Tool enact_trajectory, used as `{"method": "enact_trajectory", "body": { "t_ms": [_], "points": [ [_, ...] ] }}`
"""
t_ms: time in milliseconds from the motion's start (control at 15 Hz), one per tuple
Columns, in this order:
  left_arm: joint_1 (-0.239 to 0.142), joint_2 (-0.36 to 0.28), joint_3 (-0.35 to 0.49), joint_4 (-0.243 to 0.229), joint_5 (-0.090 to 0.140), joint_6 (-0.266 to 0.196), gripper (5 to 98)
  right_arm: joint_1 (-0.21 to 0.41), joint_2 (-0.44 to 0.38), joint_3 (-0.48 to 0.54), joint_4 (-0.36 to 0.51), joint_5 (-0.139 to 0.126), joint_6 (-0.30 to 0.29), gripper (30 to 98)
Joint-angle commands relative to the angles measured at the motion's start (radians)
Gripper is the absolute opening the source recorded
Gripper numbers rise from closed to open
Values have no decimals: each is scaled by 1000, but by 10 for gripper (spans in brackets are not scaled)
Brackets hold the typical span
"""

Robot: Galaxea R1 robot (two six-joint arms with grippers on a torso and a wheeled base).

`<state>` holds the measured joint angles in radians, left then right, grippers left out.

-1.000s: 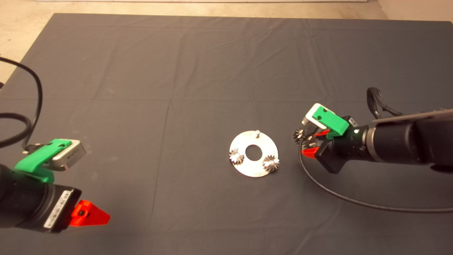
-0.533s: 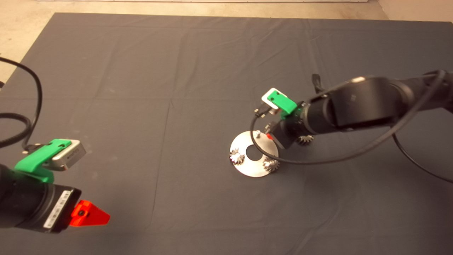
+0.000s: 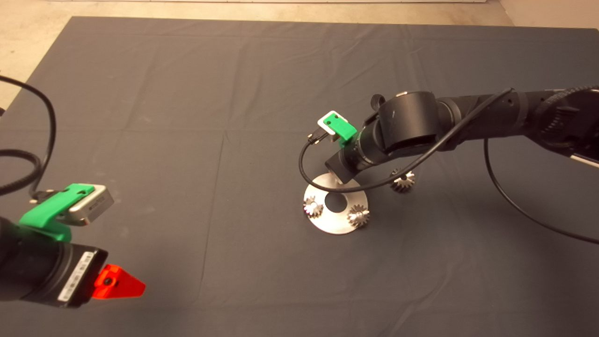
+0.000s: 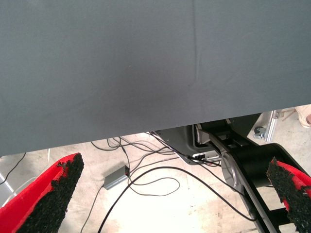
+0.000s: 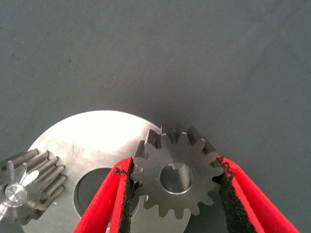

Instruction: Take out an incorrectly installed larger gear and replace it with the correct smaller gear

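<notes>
At the near left edge of the dark mat (image 3: 187, 93) the left gripper (image 4: 170, 199) waits, its two red fingers spread wide apart, nothing between them. Nearer the middle lies one round metal plate (image 3: 333, 223) with a centre hole, carrying two small silvery gears (image 3: 311, 207) on its near half. Over the plate's far rim, the right gripper (image 5: 176, 191) clamps the smaller gear (image 5: 177, 177), dull grey, its flat face and centre hole showing between both pads. To the right of the plate, lying apart on the mat, is the larger gear (image 3: 403, 181). That makes four gears in all.
</notes>
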<state>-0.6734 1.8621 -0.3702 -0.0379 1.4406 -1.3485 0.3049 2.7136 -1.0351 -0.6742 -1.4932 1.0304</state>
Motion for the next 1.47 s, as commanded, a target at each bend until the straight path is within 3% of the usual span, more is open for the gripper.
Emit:
{"method": "enact_trajectory", "body": {
  "t_ms": [0,600,1400],
  "points": [
    [-2,-2,16,-17,7,4,977,25,4,8,44,7,8,404],
    [-2,-2,16,-17,6,5,977,25,-4,-26,91,7,8,404],
    [-2,-2,16,-17,6,5,977,20,1,-29,91,11,23,404]
  ]
}}
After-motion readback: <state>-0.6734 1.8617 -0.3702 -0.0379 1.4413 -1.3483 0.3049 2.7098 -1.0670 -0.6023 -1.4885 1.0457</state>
